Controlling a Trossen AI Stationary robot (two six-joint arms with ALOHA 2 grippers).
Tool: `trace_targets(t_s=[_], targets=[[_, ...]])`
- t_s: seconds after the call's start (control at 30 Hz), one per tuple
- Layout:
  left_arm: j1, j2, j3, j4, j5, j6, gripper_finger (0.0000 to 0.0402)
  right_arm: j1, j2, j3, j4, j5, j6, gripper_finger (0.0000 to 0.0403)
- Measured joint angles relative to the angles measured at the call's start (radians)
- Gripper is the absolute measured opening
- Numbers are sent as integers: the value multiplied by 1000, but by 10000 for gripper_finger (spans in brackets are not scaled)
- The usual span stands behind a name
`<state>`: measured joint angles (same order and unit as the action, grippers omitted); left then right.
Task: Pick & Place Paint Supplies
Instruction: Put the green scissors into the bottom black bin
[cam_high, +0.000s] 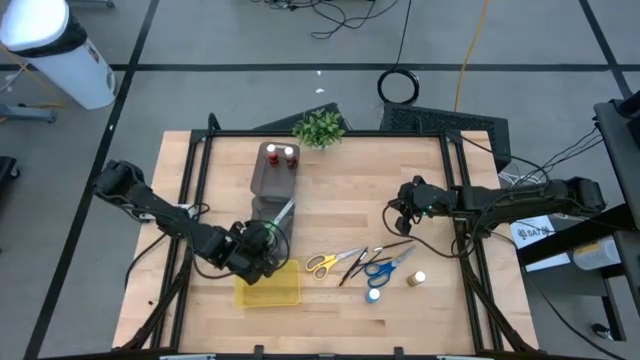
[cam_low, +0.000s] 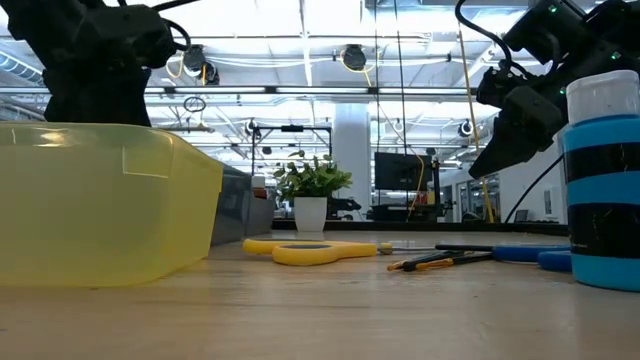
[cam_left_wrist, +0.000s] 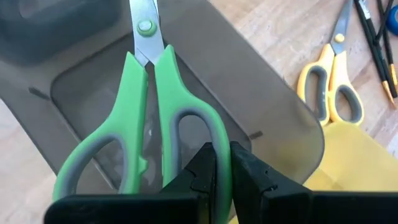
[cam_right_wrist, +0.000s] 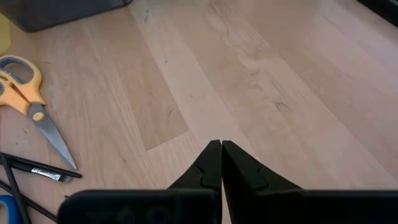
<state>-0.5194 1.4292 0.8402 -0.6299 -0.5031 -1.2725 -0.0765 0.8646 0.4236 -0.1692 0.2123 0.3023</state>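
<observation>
Green-handled scissors (cam_left_wrist: 146, 118) are held by my left gripper (cam_left_wrist: 222, 150) over the near compartment of the long dark grey organiser tray (cam_high: 272, 188); their blades (cam_high: 285, 211) point toward the far right. Two white-capped red bottles (cam_high: 281, 153) stand at the organiser's far end. Lying on the wood are yellow scissors (cam_high: 322, 263), blue scissors (cam_high: 386, 265) and thin dark brushes (cam_high: 354, 264). A white-capped bottle (cam_high: 417, 279) and a blue bottle (cam_high: 373, 294) stand there too. My right gripper (cam_high: 403, 222) hovers shut above bare wood at the right. My left gripper pinches the outer side of one grey-lined handle loop (cam_left_wrist: 219, 132) of the green scissors. One finger (cam_left_wrist: 202, 167) seems to reach inside the loop, the other (cam_left_wrist: 249, 171) stays outside. The fingers slant down from the near left. Whether the scissors touch the organiser's floor, I cannot tell.
A yellow rectangular tray (cam_high: 268, 286) lies just near of the organiser, under my left wrist. A small potted plant (cam_high: 319, 127) stands at the far edge. Bare wood stretches between the organiser and my right gripper.
</observation>
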Motion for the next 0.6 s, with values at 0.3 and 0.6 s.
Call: trace_targets(t_s=[0.3,0.6], targets=[[-28,0,1,-57,53,-133,31,0,0,1,0,0,0,0],[3,0,1,-62,9,-122,31,0,0,1,0,0,0,0]])
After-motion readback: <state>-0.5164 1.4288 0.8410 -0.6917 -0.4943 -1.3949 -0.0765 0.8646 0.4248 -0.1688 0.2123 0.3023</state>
